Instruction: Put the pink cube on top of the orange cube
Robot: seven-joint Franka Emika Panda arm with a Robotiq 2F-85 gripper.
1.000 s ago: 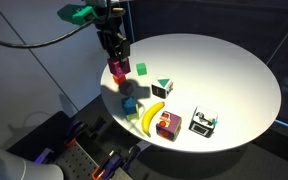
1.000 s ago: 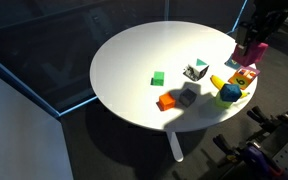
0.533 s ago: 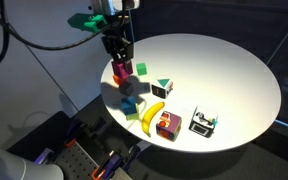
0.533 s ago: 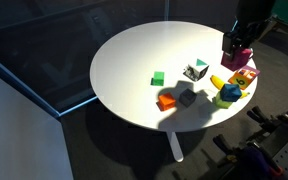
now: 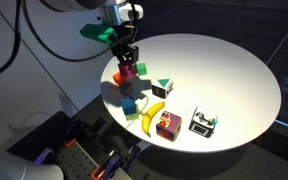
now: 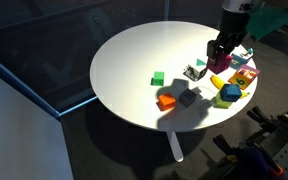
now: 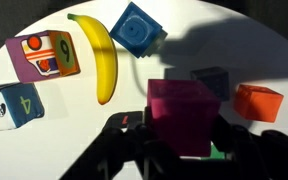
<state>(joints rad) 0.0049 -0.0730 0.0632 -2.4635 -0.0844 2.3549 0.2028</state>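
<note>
One banana (image 7: 99, 55) is recorded. Six small cubes are counted: pink (image 7: 184, 115), orange (image 7: 257, 102), blue (image 7: 137, 30), green (image 5: 139, 69), grey (image 7: 212, 82), yellow-green. Three patterned boxes (image 5: 167, 125) (image 5: 202, 122) (image 5: 164, 87) are noted.

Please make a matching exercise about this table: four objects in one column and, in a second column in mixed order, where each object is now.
Objects:
1. pink cube
2. orange cube
3. banana
4. blue cube

Places:
a. lies on the table beside the patterned box
b. stands by the banana's upper end in the wrist view
c. gripped by the end effector
d. on the table, near the right edge of the wrist view

Pairs: 1-c, 2-d, 3-a, 4-b
</note>
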